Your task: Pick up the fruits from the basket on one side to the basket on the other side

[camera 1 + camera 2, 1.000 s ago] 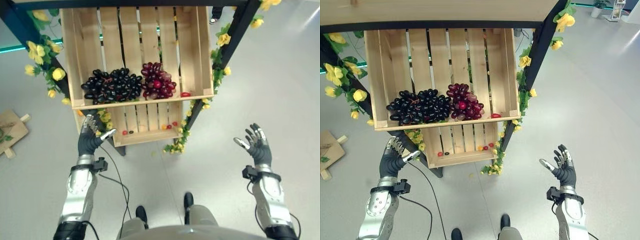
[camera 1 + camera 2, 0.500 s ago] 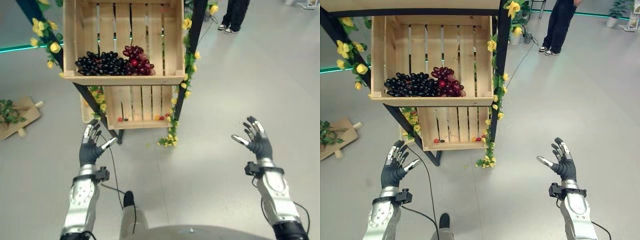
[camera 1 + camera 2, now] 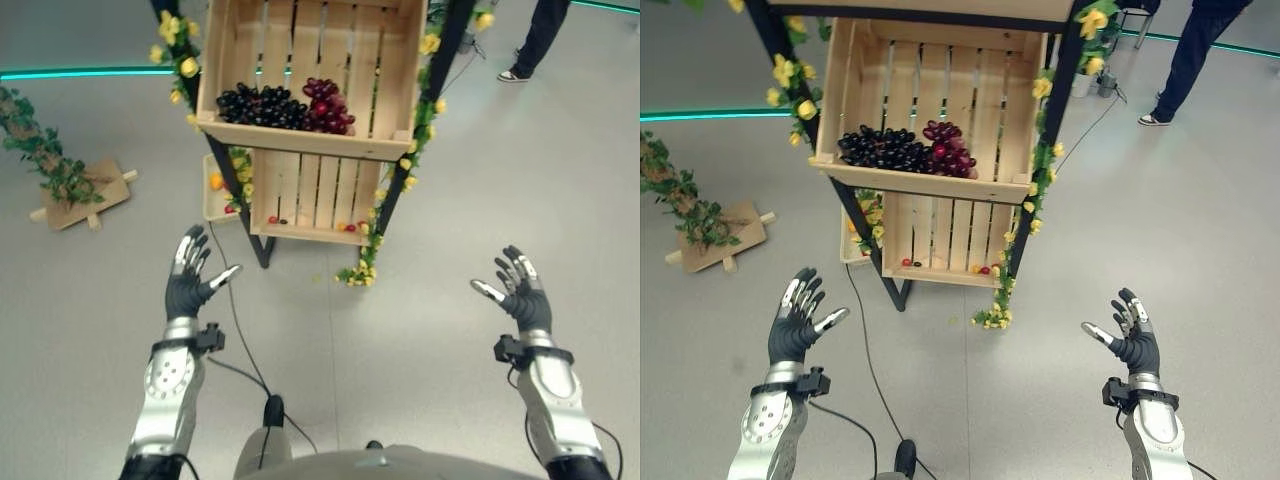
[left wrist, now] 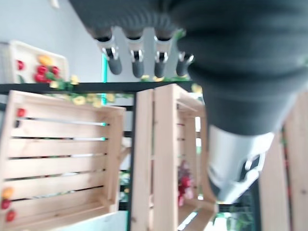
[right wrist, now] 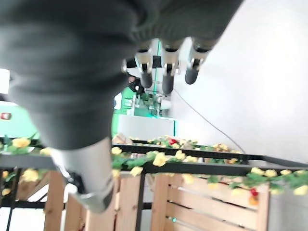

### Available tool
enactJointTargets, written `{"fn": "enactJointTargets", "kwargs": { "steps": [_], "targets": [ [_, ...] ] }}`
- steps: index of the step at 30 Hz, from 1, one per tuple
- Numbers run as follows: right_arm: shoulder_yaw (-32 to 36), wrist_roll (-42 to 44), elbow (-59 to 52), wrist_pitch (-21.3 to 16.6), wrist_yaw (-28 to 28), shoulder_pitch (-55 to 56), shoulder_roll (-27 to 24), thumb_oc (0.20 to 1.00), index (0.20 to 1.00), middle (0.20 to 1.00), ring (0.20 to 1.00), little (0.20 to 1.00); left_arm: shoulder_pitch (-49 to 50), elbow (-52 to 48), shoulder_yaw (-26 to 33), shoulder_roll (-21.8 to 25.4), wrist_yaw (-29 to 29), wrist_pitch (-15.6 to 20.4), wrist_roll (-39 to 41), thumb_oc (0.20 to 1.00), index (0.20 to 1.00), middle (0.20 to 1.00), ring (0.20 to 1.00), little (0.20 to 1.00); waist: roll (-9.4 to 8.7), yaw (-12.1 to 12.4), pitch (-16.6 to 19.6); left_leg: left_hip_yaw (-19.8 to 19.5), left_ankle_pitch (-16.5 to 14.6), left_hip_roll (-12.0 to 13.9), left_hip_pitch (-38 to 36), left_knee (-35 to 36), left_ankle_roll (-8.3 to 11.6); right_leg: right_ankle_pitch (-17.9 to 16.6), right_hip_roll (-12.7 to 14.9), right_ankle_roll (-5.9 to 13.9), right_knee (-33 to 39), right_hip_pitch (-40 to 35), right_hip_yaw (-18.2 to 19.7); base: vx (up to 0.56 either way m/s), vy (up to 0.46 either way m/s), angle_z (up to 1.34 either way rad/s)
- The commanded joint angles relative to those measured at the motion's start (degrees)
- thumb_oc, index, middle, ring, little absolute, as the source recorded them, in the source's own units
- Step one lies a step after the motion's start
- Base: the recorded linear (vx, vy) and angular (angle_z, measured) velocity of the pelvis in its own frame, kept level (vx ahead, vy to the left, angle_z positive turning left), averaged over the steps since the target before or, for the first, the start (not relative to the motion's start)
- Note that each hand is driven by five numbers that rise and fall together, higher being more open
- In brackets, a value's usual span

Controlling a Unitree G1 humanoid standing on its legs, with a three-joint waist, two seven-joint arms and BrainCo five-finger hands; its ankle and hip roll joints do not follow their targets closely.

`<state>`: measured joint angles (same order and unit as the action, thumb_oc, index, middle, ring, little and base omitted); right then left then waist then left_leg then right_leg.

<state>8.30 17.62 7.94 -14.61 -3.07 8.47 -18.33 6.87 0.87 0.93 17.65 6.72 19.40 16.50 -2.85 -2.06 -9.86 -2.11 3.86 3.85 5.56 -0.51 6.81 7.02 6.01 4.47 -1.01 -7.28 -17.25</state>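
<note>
Both the left hand (image 3: 188, 285) and right hand (image 3: 520, 293) hovered empty with fingers spread wide, well short of the upper crate (image 3: 385, 148), where the grapes (image 3: 282, 104) lay. Doing the pick well would call for stepping closer, then cupping one bunch from above.

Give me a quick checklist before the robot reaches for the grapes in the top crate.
1. Left hand free: ok, fingers straight, holding nothing.
2. Right hand free: ok, fingers spread, holding nothing.
3. Fruit in sight: ok, dark grapes and red grapes lie at the front of the upper crate.
4. Hands within reach of the crate: not ok, both hover over the floor well short of it.
5. Destination basket located: cannot tell.
6. Bystander clear: ok, a person's leg stands behind the stand.
</note>
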Motion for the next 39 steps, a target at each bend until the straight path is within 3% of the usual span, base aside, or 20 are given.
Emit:
{"fn": "enactJointTargets", "kwargs": {
  "steps": [1, 7, 12, 13, 14, 15, 16, 18, 20, 22, 23, 25, 26, 27, 28, 29, 32, 33, 34, 39],
  "targets": [
    [0.97, 0.89, -1.49, -3.15, -0.99, -2.36, -2.51, 1.0, 1.0, 1.0, 1.0, 1.0, -0.17, -2.67, 1.02, 2.31, 0.01, 3.11, -2.21, 1.0, 1.0, 1.0, 1.0, 1.0, 0.99, -1.45, 4.11, 0.46, -6.79, 1.17, -3.74, -4.99, -1.03, -0.85, -0.83, 0.23, -0.16, 3.44, 1.34, 0.0, 0.12, -0.18],
    [0.45, 0.45, -2.68, -2.93, -0.83, -3.0, -2.42, 1.0, 1.0, 1.0, 1.0, 1.0, 0.09, -2.39, 1.05, 2.99, 0.01, 2.82, -2.83, 1.0, 1.0, 1.0, 1.0, 1.0, 0.87, -2.78, 3.95, 5.35, -8.7, 0.6, -4.85, -5.28, -2.56, -3.09, 0.23, 1.83, 0.57, 5.64, 6.45, -0.06, 0.102, -0.46],
    [0.85, 0.15, -5.06, -3.56, -0.9, -4.41, -2.51, 1.0, 1.0, 1.0, 1.0, 1.0, -0.55, -3.3, 1.47, 3.86, 0.48, 4.05, -4.5, 1.0, 1.0, 1.0, 1.0, 1.0, 1.81, -5.11, 2.44, 14.66, -10.48, 1.5, -6.22, -6.17, -3.37, -6.01, 1.46, 3.55, -1.02, 11.52, 8.82, -0.11, -0.009, -1.34],
    [0.15, -0.73, -5.33, -3.88, -1.49, -6.11, -2.94, 1.0, 1.0, 1.0, 1.0, 1.0, -0.55, -4.54, 1.98, 4.69, 0.4, 4.32, -4.48, 1.0, 1.0, 1.0, 1.0, 1.0, 2.49, -3.17, 2.07, 20.23, -11.48, 3.55, -7.25, -7.16, -3.08, -6.07, 4.92, 3.59, -2.78, 12.88, -2.94, -0.09, -0.121, -2.23],
    [0.15, -0.77, -5.32, -3.88, -1.53, -6.14, -2.94, 1.0, 1.0, 1.0, 1.0, 1.0, -0.57, -4.54, 1.99, 4.69, 0.39, 4.32, -4.47, 1.0, 1.0, 1.0, 1.0, 1.0, 2.54, -3.11, 1.96, 20.29, -11.64, 3.63, -7.32, -7.29, -3.06, -5.95, 4.88, 3.6, -2.95, 12.87, -2.89, -0.01, -0.194, -2.68],
    [-0.84, -1.82, -4.76, -3.64, -1.75, -7.23, -3.58, 1.0, 1.0, 1.0, 1.0, 1.0, -0.47, -5.22, 2.02, 5.05, 0.21, 4.59, -4.5, 1.0, 1.0, 1.0, 1.0, 1.0, 2.79, -2.69, 2.05, 23.39, -13.15, 4.95, -9.16, -7.88, -2.94, -4.63, 6.38, 3.57, -5.2, 12.61, -8.65, 0.06, -0.073, -2.02],
    [-0.89, -1.9, -4.74, -3.63, -1.83, -7.31, -3.58, 1.0, 1.0, 1.0, 1.0, 1.0, -0.52, -5.16, 2.04, 5.03, 0.21, 4.63, -4.51, 1.0, 1.0, 1.0, 1.0, 1.0, 2.77, -2.56, 1.96, 23.58, -13.15, 4.93, -9.32, -7.81, -2.92, -4.5, 6.43, 3.57, -5.45, 12.69, -8.46, 0.09, -0.142, -1.89],
    [-0.24, -2.18, -5.19, -3.34, -1.14, -5.88, -3.89, 1.0, 1.0, 1.0, 1.0, 1.0, -1.2, -4.8, 1.61, 4.67, -0.12, 4.72, -4.43, 1.0, 1.0, 1.0, 1.0, 1.0, 2.3, -6.02, 2.43, 25.73, -13.62, 6.17, -11.09, -9.88, -2.98, -2.7, 3.99, 2.81, -7.18, 14.43, -2.6, 0.13, -0.249, -1.48],
    [0.46, -1.55, -5.49, -3.56, -1.12, -5.27, -3.85, 1.0, 1.0, 1.0, 1.0, 1.0, -1.58, -4.43, 1.15, 4.09, -0.21, 4.81, -4.51, 1.0, 1.0, 1.0, 1.0, 1.0, 2.58, -6.75, 2.69, 26.21, -12.89, 7.52, -11.13, -12.01, -2.26, -2.1, 2.68, 2.18, -6.55, 14.01, -1.37, 0.17, -0.272, -0.47],
    [1.76, 1.21, -5.42, -4.48, -1.41, -4.79, -4.13, 1.0, 1.0, 1.0, 1.0, 1.0, -1.95, -4.45, 0.35, 3.58, -0.47, 4.75, -4.88, 1.0, 1.0, 1.0, 1.0, 1.0, 2.47, -8.12, 2.74, 26.02, -5.4, 11.02, -9.89, -20.77, -0.27, -1.68, -1.02, -0.57, -4.56, 12.22, 0.7, 0.15, -0.408, -0.53],
    [1.79, 1.24, -5.44, -4.49, -1.39, -4.77, -4.12, 1.0, 1.0, 1.0, 1.0, 1.0, -1.99, -4.41, 0.32, 3.6, -0.46, 4.77, -4.89, 1.0, 1.0, 1.0, 1.0, 1.0, 2.57, -8.03, 2.71, 25.94, -5.37, 11.38, -9.71, -21.13, 0.0, -1.78, -1.35, -0.8, -4.34, 12.15, 0.71, 0.07, -0.296, -0.89],
    [1.49, 2.11, -5.58, -4.83, -1.71, -4.8, -4.4, 1.0, 1.0, 1.0, 1.0, 1.0, -2.68, -4.36, -0.66, 3.5, -0.43, 4.63, -4.61, 1.0, 1.0, 1.0, 1.0, 1.0, 1.72, -7.52, 2.1, 21.51, -0.66, 12.69, -6.62, -28.72, 0.56, -0.86, -3.85, -2.83, -3.24, 9.9, 3.86, 0.18, -0.276, -0.8],
    [0.95, 2.06, -5.52, -5.06, -2.52, -5.39, -5.01, 1.0, 1.0, 1.0, 1.0, 1.0, -3.67, -4.17, -2.06, 3.19, 0.32, 4.44, -4.78, 1.0, 1.0, 1.0, 1.0, 1.0, 0.48, -6.58, 0.99, 13.73, -1.69, 8.92, -3.35, -35.53, -0.77, -0.54, -5.44, -4.65, -2.69, 8.22, 8.62, 0.15, -0.261, -0.75],
    [0.98, 2.03, -5.5, -5.06, -2.55, -5.46, -4.97, 1.0, 1.0, 1.0, 1.0, 1.0, -3.78, -4.11, -2.09, 3.22, 0.37, 4.46, -4.83, 1.0, 1.0, 1.0, 1.0, 1.0, 0.33, -6.57, 1.04, 13.78, -1.48, 8.76, -3.1, -35.53, -0.91, -0.74, -5.26, -4.66, -2.64, 8.42, 8.63, 0.21, -0.199, -1.38],
    [0.54, 1.85, -5.05, -4.9, -2.93, -5.62, -5.22, 1.0, 1.0, 1.0, 1.0, 1.0, -3.72, -4.89, -2.66, 3.09, 0.65, 4.21, -5.52, 1.0, 1.0, 1.0, 1.0, 1.0, -0.35, -4.31, 0.26, 7.03, -5.49, 1.9, 2.62, -34.69, -2.17, -0.64, -5.83, -4.2, -1.93, 6.36, 12.52, 0.1, -0.048, -1.39],
    [0.58, 1.84, -5.05, -4.9, -2.94, -5.63, -5.19, 1.0, 1.0, 1.0, 1.0, 1.0, -3.76, -4.92, -2.7, 3.11, 0.69, 4.18, -5.56, 1.0, 1.0, 1.0, 1.0, 1.0, -0.5, -4.26, 0.37, 7.14, -5.24, 1.72, 2.74, -34.51, -2.29, -0.8, -5.64, -4.14, -1.84, 6.52, 12.56, 0.18, -0.071, -1.38],
    [1.46, 2.01, -4.07, -5.35, -2.86, -3.91, -4.63, 1.0, 1.0, 1.0, 1.0, 1.0, -3.18, -5.38, -2.36, 3.8, 1.0, 4.73, -6.0, 1.0, 1.0, 1.0, 1.0, 1.0, -0.8, -3.22, 0.63, 1.84, -6.08, 1.44, 4.95, -22.79, -3.05, -0.44, -6.18, -2.91, -1.22, 4.57, 16.52, 0.25, 0.036, -1.15],
    [1.71, 1.63, -4.01, -5.52, -2.95, -3.25, -4.41, 1.0, 1.0, 1.0, 1.0, 1.0, -3.2, -5.76, -2.07, 4.24, 1.35, 4.82, -6.4, 1.0, 1.0, 1.0, 1.0, 1.0, -0.47, -2.46, 0.59, -2.66, -5.04, -0.24, 5.15, -16.22, -2.72, -0.03, -6.99, -2.63, -1.3, 4.0, 18.21, 0.26, 0.059, -1.07],
    [1.55, 1.01, -3.28, -5.61, -3.13, -3.03, -4.45, 1.0, 1.0, 1.0, 1.0, 1.0, -2.69, -6.95, -1.27, 4.98, 1.88, 4.93, -7.07, 1.0, 1.0, 1.0, 1.0, 1.0, 0.18, -0.19, 0.2, -14.48, 0.11, -3.86, 7.04, -8.83, -1.38, 0.47, -9.59, -2.71, -2.04, 3.04, 23.6, 0.29, 0.056, -1.06],
    [2.08, 1.37, -2.87, -5.07, -2.11, -1.84, -4.46, 1.0, 1.0, 1.0, 1.0, 1.0, -2.51, -6.25, -0.08, 4.92, 2.3, 5.22, -6.88, 1.0, 1.0, 1.0, 1.0, 1.0, 0.68, 0.22, 1.14, -18.66, 1.0, -4.83, 5.98, -5.5, -0.52, 2.22, -11.15, -2.55, -2.81, 1.33, 29.83, 0.19, 0.08, -1.06]
  ]
}}
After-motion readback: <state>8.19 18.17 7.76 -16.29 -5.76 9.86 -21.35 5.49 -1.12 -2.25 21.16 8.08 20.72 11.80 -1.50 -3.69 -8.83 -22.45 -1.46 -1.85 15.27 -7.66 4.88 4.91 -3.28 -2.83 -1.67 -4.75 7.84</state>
